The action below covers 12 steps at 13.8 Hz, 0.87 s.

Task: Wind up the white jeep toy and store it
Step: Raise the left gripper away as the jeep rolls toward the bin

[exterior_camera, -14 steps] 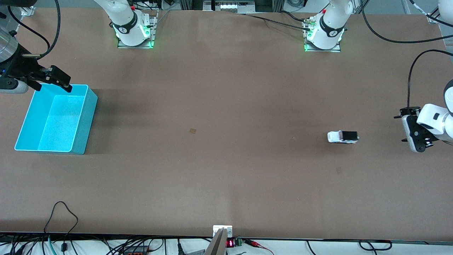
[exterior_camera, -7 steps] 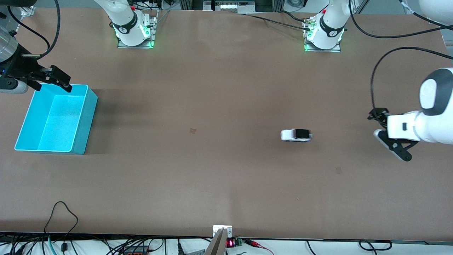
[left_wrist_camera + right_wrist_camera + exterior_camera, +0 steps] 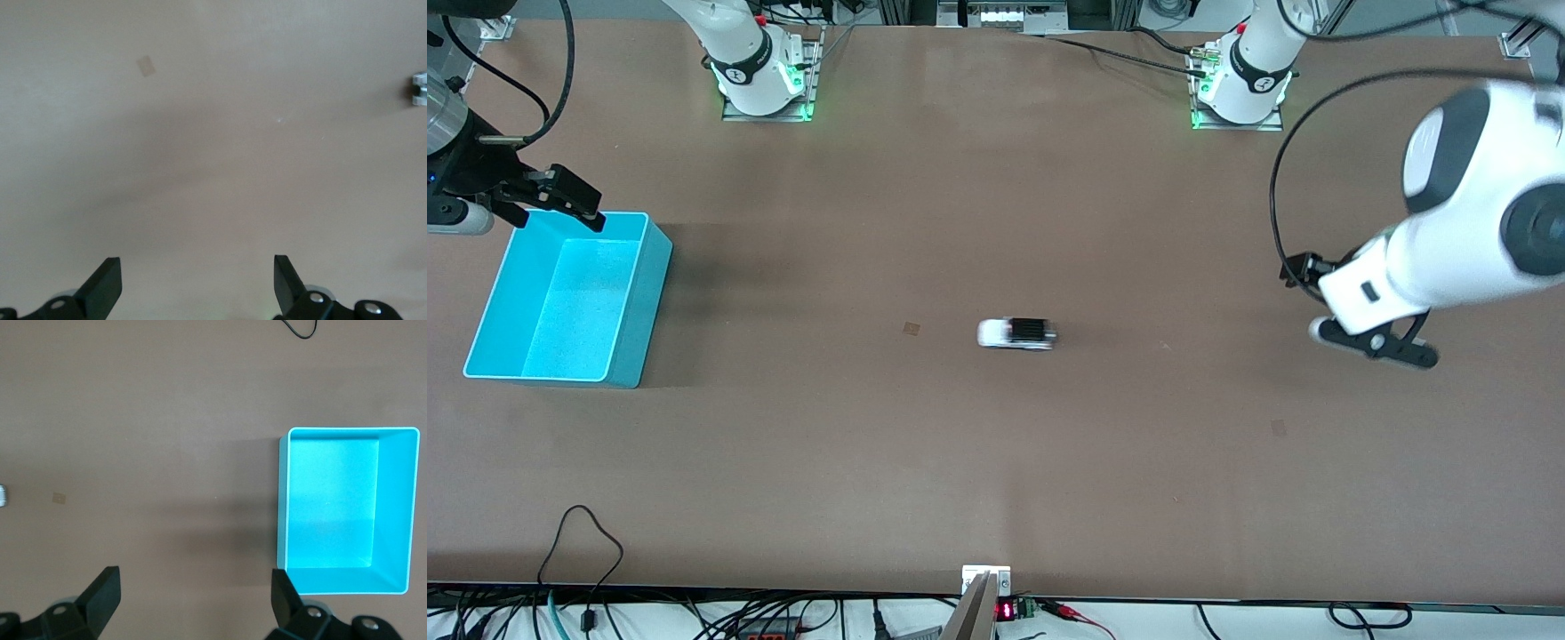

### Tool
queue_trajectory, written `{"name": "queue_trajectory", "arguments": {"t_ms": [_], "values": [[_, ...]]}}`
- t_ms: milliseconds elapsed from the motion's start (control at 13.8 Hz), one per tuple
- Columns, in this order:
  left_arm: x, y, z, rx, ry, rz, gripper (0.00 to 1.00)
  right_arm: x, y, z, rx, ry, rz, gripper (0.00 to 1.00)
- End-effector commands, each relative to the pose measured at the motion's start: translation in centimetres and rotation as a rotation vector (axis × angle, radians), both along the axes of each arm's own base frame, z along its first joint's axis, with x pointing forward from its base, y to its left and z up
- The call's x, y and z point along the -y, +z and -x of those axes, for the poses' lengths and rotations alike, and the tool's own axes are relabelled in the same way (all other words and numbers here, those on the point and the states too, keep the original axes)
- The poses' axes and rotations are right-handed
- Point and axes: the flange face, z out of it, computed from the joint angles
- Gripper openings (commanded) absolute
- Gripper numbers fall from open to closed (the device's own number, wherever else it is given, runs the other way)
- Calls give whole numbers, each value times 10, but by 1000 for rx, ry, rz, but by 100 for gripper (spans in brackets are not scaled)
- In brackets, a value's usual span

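While the white jeep toy (image 3: 1016,333) is rolling free across the middle of the brown tabletop (image 3: 996,444), between both arms and well apart from the turquoise bin (image 3: 569,298), you are keeping both claws spread and holding nothing. The left claw (image 3: 1374,342) is hanging over the left arm's end; the right claw (image 3: 560,200) is waiting above the bin's rim. Approach from above, fingers straddling its 2 sides.

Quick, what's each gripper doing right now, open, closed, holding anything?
Left gripper: open, empty, over bare table toward the left arm's end.
Right gripper: open, empty, up beside the turquoise bin.
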Motion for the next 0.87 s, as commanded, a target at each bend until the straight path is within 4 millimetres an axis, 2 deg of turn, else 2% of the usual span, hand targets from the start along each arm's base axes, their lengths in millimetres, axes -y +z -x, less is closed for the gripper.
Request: {"name": "queue_trajectory", "arguments": {"t_ms": [0,145,506,723,795], "values": [[-14,35,39,121,49,-6,100,-21,5,9,6,49,3,100],[-32,52,42,199,80,2,100,-22,6,9,8,52,5,100],[-54,75,68,243,165,-1,100,-17,4,9,2,90,5,100],[-55,78,75,247,220,-5,100,-14,-8,4,-31,72,4,100],[-58,79,75,249,219,-5,100,-14,-22,-2,-57,75,2,100]]}}
